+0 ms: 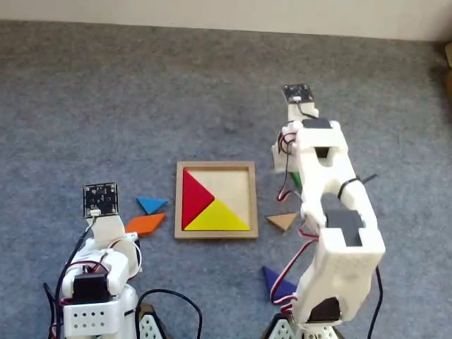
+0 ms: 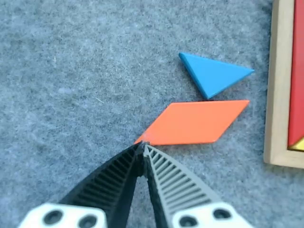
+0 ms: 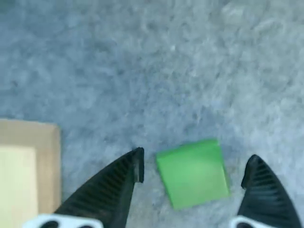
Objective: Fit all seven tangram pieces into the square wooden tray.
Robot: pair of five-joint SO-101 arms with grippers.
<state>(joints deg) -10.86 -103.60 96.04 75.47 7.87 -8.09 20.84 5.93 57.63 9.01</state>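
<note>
Green square [image 3: 192, 179] between wide-spread right gripper [image 3: 194, 156]; left gripper [image 2: 142, 146] closed.

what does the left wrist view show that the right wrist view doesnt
Left wrist view's own: a flat blue triangle, a flat orange parallelogram beside it, the shut left gripper with its tips at that parallelogram's corner, and a red triangle piece inside the square wooden tray. Right wrist view's own: a green square piece lying between the fingers of the open right gripper. Shared: the grey carpet and part of the tray's frame.
</note>
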